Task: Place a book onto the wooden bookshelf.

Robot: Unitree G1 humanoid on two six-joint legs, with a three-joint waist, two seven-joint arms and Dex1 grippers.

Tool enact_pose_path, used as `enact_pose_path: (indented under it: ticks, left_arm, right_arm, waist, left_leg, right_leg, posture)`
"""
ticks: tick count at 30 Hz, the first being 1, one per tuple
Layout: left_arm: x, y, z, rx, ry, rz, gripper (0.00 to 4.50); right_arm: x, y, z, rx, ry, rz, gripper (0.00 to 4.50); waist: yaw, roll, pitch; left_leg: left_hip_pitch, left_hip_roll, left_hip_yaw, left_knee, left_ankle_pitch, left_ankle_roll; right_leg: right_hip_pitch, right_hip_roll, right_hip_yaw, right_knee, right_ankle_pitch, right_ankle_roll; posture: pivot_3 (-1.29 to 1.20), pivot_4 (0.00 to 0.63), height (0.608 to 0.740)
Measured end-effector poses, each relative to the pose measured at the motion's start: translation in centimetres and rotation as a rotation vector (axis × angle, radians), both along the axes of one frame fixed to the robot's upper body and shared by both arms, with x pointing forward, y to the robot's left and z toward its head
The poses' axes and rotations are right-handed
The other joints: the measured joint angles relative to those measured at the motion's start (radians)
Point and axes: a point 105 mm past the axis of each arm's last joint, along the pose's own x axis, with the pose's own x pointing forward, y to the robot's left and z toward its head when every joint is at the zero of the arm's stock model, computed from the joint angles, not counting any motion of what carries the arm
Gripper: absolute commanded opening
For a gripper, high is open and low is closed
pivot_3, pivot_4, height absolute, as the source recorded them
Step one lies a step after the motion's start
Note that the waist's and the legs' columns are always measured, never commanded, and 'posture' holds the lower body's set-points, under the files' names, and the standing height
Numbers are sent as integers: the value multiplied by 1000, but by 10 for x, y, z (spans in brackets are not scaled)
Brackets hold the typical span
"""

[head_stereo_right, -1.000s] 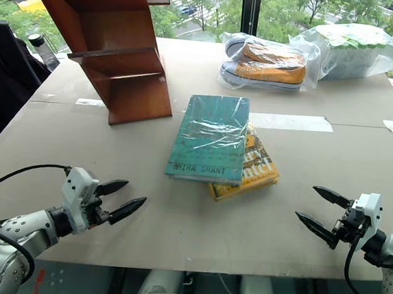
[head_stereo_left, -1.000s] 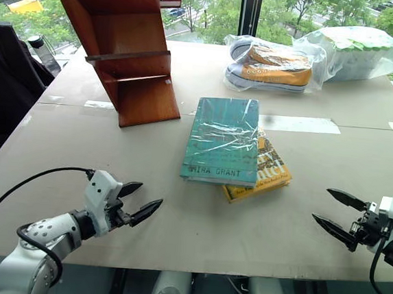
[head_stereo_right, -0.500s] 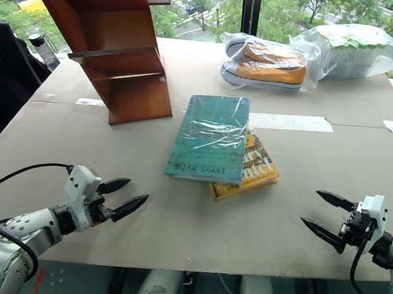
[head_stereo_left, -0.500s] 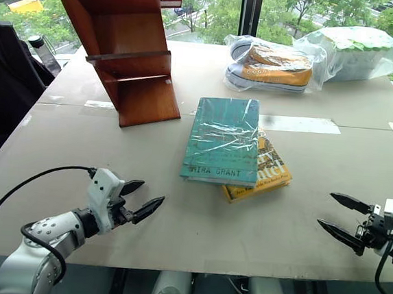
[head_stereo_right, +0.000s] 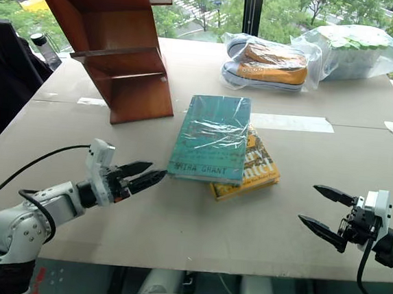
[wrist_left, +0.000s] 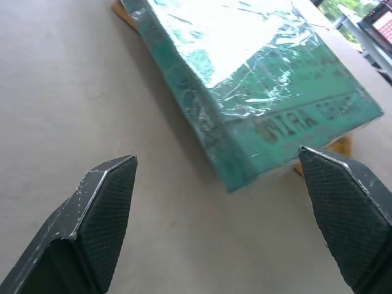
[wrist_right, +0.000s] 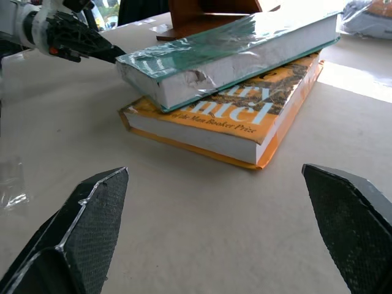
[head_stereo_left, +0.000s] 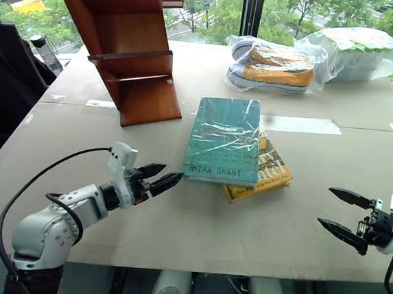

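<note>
Teal book (head_stereo_left: 223, 140) mid-table atop yellow book (head_stereo_left: 266, 172). Left gripper (head_stereo_left: 160, 179) spread wide beside its near left corner; right gripper (head_stereo_left: 341, 213) likewise spread, near table's right edge.

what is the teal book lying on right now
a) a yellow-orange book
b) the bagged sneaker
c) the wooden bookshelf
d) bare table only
a: the teal book lies flat on top of the yellow-orange book, which sticks out beneath it on the table.
</note>
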Motion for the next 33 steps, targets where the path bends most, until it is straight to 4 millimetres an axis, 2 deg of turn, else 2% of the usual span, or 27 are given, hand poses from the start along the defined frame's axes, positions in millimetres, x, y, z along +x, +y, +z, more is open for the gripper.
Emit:
enact_pose_path:
  ticks: [4,9,12,19,20,21,22,25,29,31,33]
  left_arm:
    - [8,-9,-4,-56,105,-38,4360]
    - [23,-21,-9,-133,212,-54,4360]
    - [30,-27,-8,-215,271,-55,4360]
    - [39,-36,-8,-335,395,-97,4360]
    - [39,-40,-9,-359,416,-117,4115]
    - [39,-45,-9,-376,440,-141,3603]
    - [39,-46,-10,-376,443,-142,3603]
    - [36,-51,-15,-392,487,-173,2146]
    - [38,-54,-3,-431,458,-213,422]
    - [39,-54,-1,-434,445,-210,26]
    - [43,-55,8,-418,368,-201,9]
  right_arm:
    - [-8,15,21,18,-7,43,4500]
    - [-14,43,59,30,-82,106,4500]
    - [-15,52,71,27,-108,118,4500]
    - [-11,61,82,29,-123,105,4500]
    - [-11,62,85,29,-131,109,4500]
    - [-10,63,87,32,-132,107,4500]
    - [-10,63,87,32,-132,107,4500]
    - [-7,64,90,36,-138,100,4500]
    - [-5,65,93,37,-152,99,4500]
    - [-5,65,95,38,-159,100,4500]
    - [-4,65,95,40,-160,100,4500]
  waist:
    - [-3,-2,1]
    - [3,-5,0]
    - [6,-6,0]
    - [10,-9,-1]
    - [12,-9,-1]
    - [12,-10,-1]
    - [12,-10,-1]
    - [6,-12,0]
    - [3,-13,1]
    - [1,-13,1]
    - [1,-16,3]
  left_leg:
    - [0,0,0,0,0,0]
    - [1,-1,0,0,0,0]
    - [1,-2,-1,1,0,0]
    - [0,-5,-1,1,0,0]
    - [0,-5,-1,1,0,0]
    - [0,-5,-2,1,0,0]
    - [0,-5,-2,1,0,0]
    - [-1,-4,-2,1,0,0]
    - [0,-4,-3,1,0,0]
    - [0,-4,-4,1,0,0]
    - [-1,-4,-5,1,0,0]
  right_leg:
    - [0,1,0,0,0,0]
    - [2,0,-1,0,0,0]
    - [3,-1,-2,-1,0,0]
    - [4,-2,-2,-1,0,0]
    - [4,-2,-2,-1,0,0]
    - [4,-2,-2,-1,0,0]
    - [4,-2,-2,-1,0,0]
    - [3,-2,-2,-1,2,-4]
    - [4,-2,-3,-1,2,-4]
    - [4,-2,-2,-1,3,-4]
    - [3,-2,-2,-1,3,-4]
  posture:
    - [0,150,693]
    - [0,150,693]
    - [0,150,693]
    - [0,150,693]
    - [0,150,693]
    - [0,150,693]
    - [0,150,693]
    - [0,150,693]
    - [0,150,693]
    - [0,150,693]
    - [0,150,693]
